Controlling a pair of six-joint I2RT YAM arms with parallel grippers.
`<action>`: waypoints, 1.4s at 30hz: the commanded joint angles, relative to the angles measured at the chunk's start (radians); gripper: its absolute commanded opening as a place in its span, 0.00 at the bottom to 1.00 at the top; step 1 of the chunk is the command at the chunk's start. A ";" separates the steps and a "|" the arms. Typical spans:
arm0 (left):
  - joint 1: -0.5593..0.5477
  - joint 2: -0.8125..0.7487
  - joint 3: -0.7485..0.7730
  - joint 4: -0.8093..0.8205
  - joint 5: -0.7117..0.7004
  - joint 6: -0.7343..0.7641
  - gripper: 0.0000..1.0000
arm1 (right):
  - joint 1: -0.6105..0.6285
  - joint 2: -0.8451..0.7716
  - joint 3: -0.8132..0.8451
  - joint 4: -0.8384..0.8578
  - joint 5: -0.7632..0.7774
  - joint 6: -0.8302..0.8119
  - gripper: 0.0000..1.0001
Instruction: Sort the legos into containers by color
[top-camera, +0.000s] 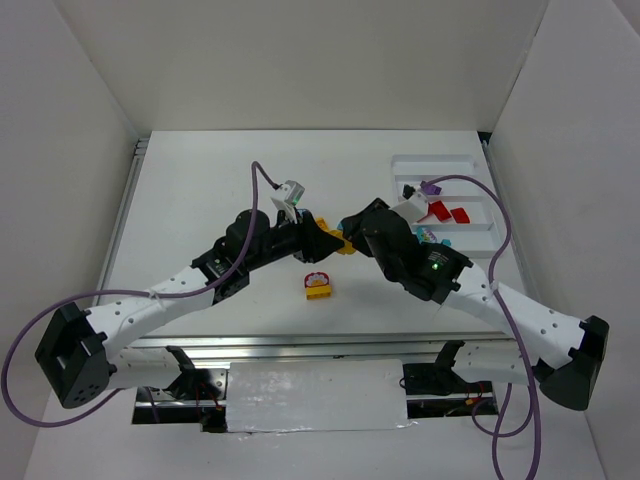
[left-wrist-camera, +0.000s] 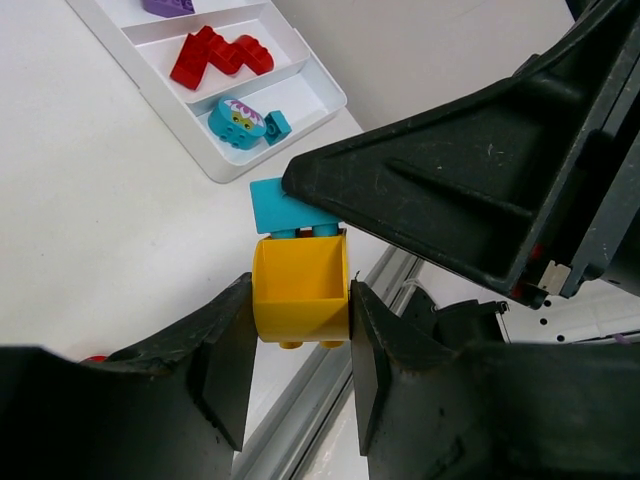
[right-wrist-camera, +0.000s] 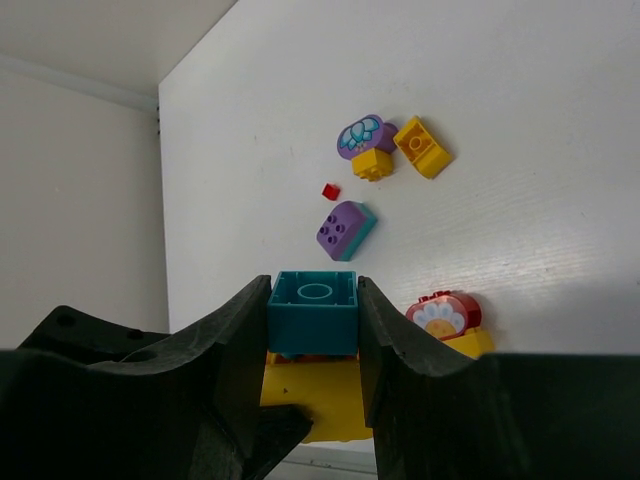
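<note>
Separating stuck pair: left gripper (left-wrist-camera: 300, 335) jaws clamped on yellow brick (left-wrist-camera: 298, 285), right gripper (right-wrist-camera: 313, 295) jaws clamped on teal brick (right-wrist-camera: 312, 315). Next, likely: pull apart, then put teal brick on table.

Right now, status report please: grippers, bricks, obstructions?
Left gripper shut on yellow brick. Right gripper shut on teal brick, the two bricks joined. No obstruction seen.
</note>
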 joint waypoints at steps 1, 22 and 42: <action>-0.008 0.008 0.052 0.066 0.047 0.012 0.00 | 0.018 -0.004 -0.007 0.058 0.016 0.015 0.04; 0.079 -0.256 0.129 -0.514 -0.337 0.135 0.00 | -0.379 -0.151 -0.231 0.094 -0.237 -0.240 0.99; 0.105 -0.231 0.118 -0.218 0.625 0.181 0.00 | -0.371 -0.426 -0.582 0.903 -1.480 -0.572 1.00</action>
